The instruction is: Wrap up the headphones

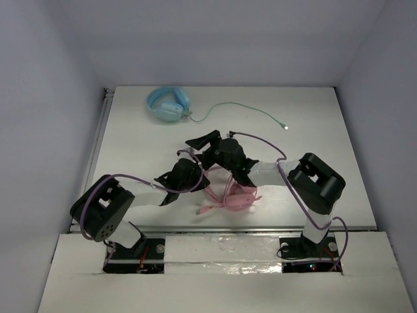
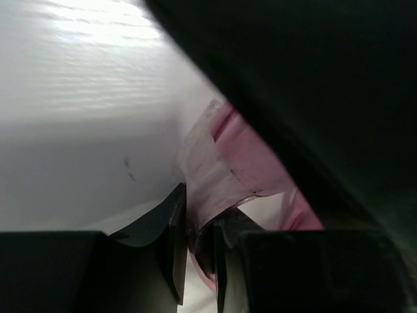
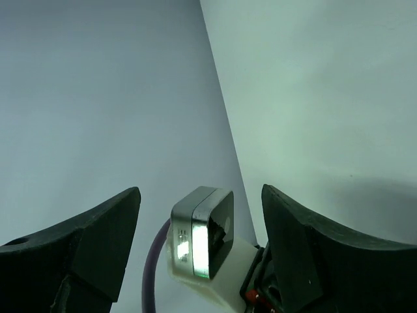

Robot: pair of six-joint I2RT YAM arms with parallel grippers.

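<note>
The pink headphones (image 1: pixel 233 197) lie on the table near the front edge, partly hidden under both arms; their thin pink cable (image 1: pixel 210 209) trails to the left. My left gripper (image 1: pixel 195 181) is at their left side. In the left wrist view it (image 2: pixel 199 228) is almost closed on a pale pink part of the headphones (image 2: pixel 212 176). My right gripper (image 1: pixel 197 149) is open and empty above and behind them, pointing left; the right wrist view (image 3: pixel 199 195) shows only the table top, a wall and the left wrist's camera (image 3: pixel 205 231) between its fingers.
Light blue headphones (image 1: pixel 169 104) lie at the back left, with a green cable (image 1: pixel 251 112) running right across the table. Purple arm cables (image 1: pixel 260 140) loop over the arms. Walls enclose the table (image 1: pixel 130 143) on three sides.
</note>
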